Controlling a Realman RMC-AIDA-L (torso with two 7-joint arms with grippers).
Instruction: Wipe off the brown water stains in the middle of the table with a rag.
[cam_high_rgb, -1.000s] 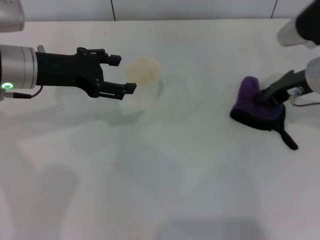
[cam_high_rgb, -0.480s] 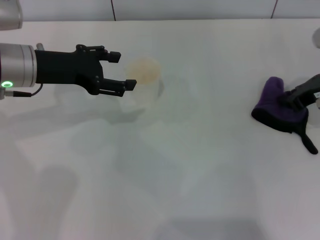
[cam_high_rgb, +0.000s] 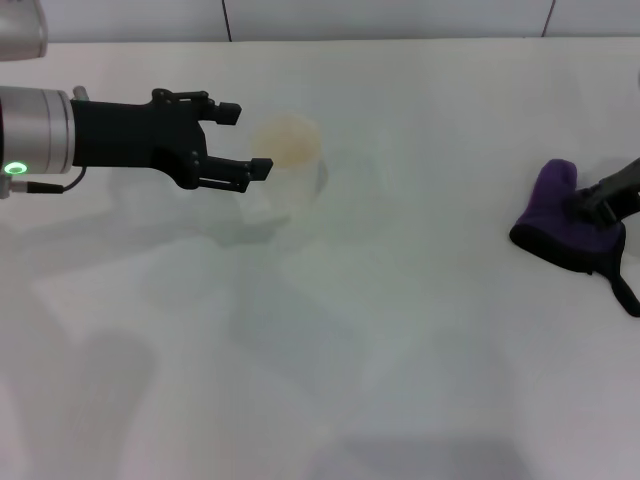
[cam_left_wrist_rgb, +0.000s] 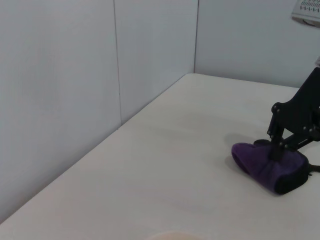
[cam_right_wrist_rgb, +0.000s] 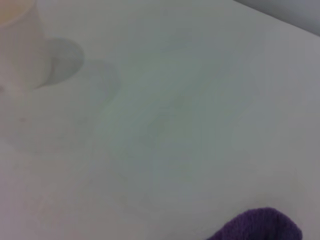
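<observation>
Cup (cam_high_rgb: 287, 160) first: translucent, beige inside, it stands just beside your left tool (cam_high_rgb: 243, 141), whose fingers are spread wide and hold nothing. You have the right tool (cam_high_rgb: 588, 207) clamped on the purple rag (cam_high_rgb: 560, 222) at the table's (cam_high_rgb: 400, 330) right edge — well apart from the cup, black tab trailing. No brown stain shows on the glossy white top. Pale wall panels stand behind; no writing is readable.
</observation>
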